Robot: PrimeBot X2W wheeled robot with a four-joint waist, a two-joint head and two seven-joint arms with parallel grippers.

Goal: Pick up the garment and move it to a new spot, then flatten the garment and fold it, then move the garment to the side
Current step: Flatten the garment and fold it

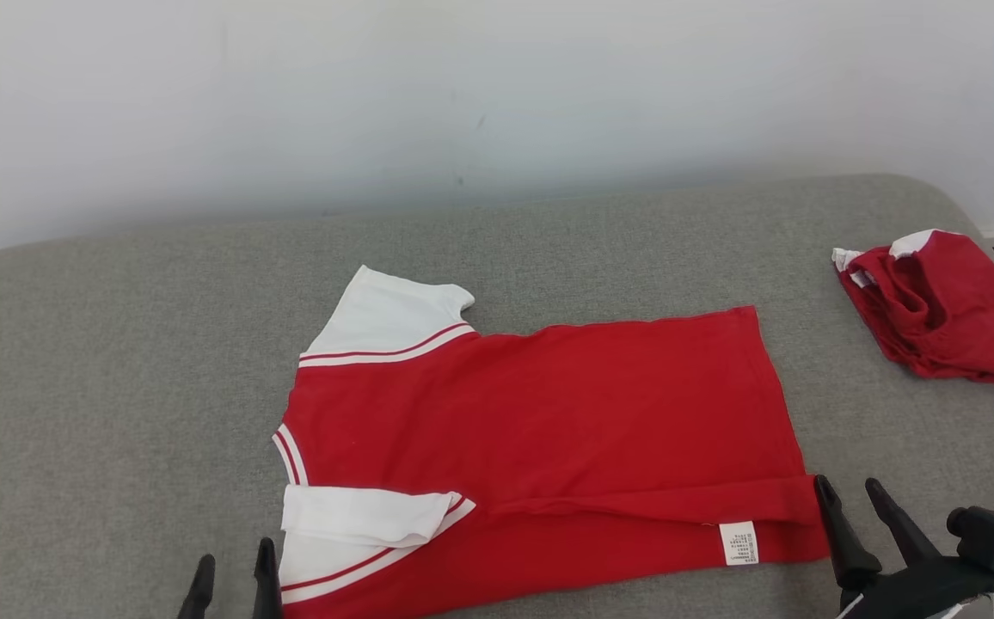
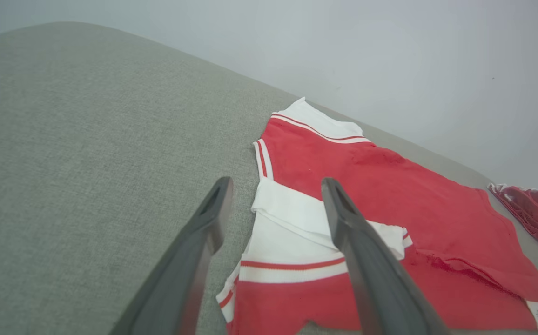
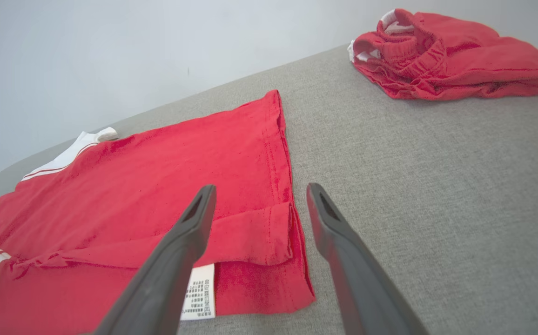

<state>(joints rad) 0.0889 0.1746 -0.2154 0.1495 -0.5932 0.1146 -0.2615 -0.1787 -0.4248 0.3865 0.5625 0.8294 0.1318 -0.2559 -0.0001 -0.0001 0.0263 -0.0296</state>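
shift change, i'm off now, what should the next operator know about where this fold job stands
Left gripper: open, empty, by the near sleeve of the garment.
Right gripper: open, empty, by its near hem corner.
Garment: flat in the middle of the grey surface, collar end to the robot's left; a second red garment lies bunched at the far right.
Done: flattened; near sleeve turned in, a strip along the near edge looks folded over, care label showing.
Left: finish the folding, then move it aside.
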